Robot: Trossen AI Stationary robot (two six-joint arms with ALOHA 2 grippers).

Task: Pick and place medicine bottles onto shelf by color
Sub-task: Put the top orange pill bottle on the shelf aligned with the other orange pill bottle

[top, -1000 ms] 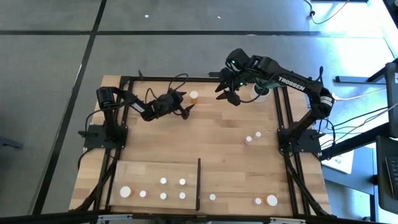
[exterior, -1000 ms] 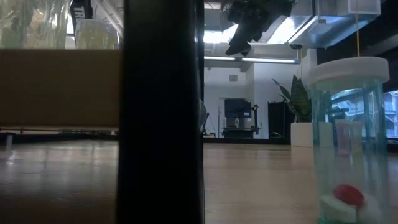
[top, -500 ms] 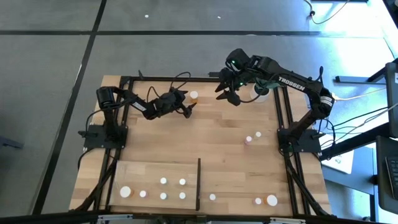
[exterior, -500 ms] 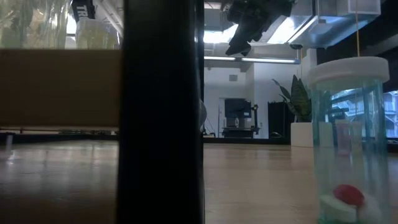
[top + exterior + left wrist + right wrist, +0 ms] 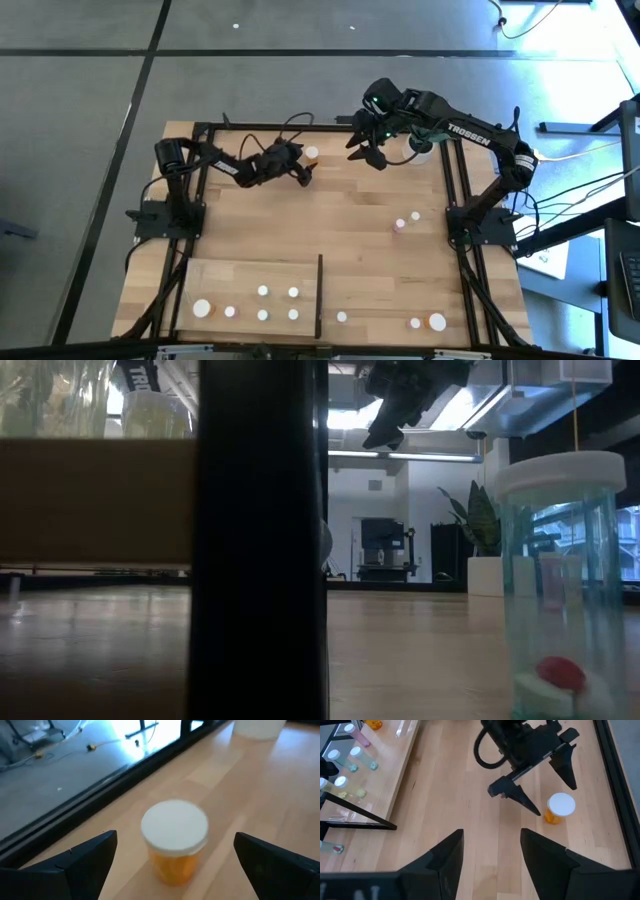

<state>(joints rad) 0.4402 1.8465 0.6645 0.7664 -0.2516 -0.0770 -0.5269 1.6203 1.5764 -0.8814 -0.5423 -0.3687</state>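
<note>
A small orange bottle (image 5: 312, 154) with a white cap stands upright on the table near the far edge. My left gripper (image 5: 303, 166) is open, its fingertips to either side of the bottle (image 5: 174, 841) without touching it. This also shows in the right wrist view (image 5: 560, 808). My right gripper (image 5: 372, 152) is open and empty, raised above the table's far side (image 5: 392, 415). The pale wood shelf (image 5: 240, 275), with its black upright strip (image 5: 319, 296), lies at the near left and bears several small bottles (image 5: 262, 291).
A white plant pot (image 5: 420, 146) stands at the far right by my right arm. Two small bottles (image 5: 400, 224) stand at the mid right. Three more (image 5: 437, 321) stand near the front edge, right of the strip. A clear greenish bottle (image 5: 560, 580) is close in the low view.
My left gripper has moved a little toward the table's right edge, closing in on the orange bottle, and has stayed open. The bottle has not moved.
</note>
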